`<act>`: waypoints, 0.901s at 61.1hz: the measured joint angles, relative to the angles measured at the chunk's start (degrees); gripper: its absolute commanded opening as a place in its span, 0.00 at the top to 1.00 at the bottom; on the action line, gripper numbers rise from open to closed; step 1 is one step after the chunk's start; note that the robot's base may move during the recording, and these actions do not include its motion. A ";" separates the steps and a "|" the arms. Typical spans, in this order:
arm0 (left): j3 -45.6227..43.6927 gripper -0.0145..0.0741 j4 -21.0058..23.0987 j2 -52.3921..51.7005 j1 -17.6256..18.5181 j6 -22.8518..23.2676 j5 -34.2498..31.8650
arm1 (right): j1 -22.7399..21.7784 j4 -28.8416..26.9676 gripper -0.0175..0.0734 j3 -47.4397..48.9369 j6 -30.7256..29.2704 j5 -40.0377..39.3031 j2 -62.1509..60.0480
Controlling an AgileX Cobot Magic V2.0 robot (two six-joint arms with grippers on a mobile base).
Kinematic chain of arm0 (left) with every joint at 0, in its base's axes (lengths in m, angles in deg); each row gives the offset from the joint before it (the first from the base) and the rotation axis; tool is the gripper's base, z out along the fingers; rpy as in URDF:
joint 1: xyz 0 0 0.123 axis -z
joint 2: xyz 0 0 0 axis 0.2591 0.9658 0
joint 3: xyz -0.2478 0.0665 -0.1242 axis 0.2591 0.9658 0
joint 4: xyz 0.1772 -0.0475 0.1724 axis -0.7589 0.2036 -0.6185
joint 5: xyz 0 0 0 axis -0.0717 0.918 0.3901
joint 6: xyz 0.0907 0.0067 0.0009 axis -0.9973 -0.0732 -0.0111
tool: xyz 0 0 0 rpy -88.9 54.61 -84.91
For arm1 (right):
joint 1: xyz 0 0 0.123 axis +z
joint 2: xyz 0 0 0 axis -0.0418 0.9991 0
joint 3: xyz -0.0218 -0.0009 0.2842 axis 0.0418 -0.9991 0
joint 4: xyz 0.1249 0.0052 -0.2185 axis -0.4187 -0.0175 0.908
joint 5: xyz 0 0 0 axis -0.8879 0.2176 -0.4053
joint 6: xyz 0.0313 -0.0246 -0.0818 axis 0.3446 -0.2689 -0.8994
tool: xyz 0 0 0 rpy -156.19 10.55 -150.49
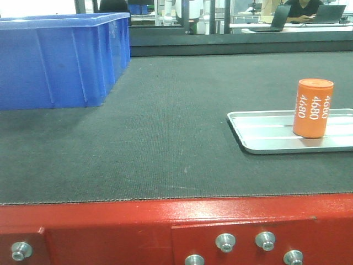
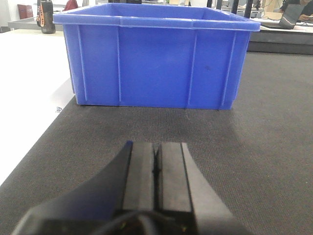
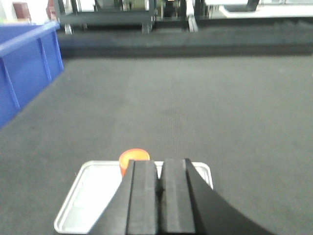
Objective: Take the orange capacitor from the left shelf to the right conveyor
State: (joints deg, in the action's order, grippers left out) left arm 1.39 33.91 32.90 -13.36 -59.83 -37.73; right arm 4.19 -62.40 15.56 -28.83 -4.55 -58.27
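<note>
Left end effector (image 2: 155, 164): clenched, holding nothing, low over the right conveyor (image 2: 264, 147), facing a blue bin (image 2: 156, 63) beyond it. Right end effector (image 3: 160, 188): clenched, holding nothing, above the near edge of a silver tray (image 3: 80, 200). Orange capacitor (image 1: 313, 107): stood upright on that tray, at the belt's right side, free of both end effectors. Left shelf: not in view. Status, as judged: transfer looked essentially complete; only arm withdrawal seemed left.

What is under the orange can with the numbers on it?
The orange capacitor stands upright on a flat silver tray, and the tray lies on the dark grey belt. The patch of tray right beneath the can is covered, so anything there stays hidden.
</note>
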 measured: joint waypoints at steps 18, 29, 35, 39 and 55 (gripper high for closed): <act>0.00 0.98 0.00 0.00 0.00 0.00 0.00 | 0.00 0.00 0.75 0.00 0.00 0.54 -1.58; 0.00 0.98 0.00 0.00 0.00 0.00 0.00 | 0.00 0.00 0.75 0.00 0.00 0.66 -1.58; 0.00 0.98 0.00 0.00 0.00 0.00 0.00 | 0.00 0.00 0.75 -0.14 0.00 0.76 -1.58; 0.00 0.98 0.00 0.00 0.00 0.00 0.00 | 0.00 0.00 0.75 -0.54 0.00 0.76 -1.58; 0.00 0.98 0.00 0.00 0.00 0.00 0.00 | 0.00 -0.53 0.75 -3.43 -2.01 1.58 -1.58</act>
State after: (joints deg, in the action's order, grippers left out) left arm 1.39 33.91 32.90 -13.36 -59.83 -37.73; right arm 4.19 -62.93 12.13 -30.84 -2.97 -59.85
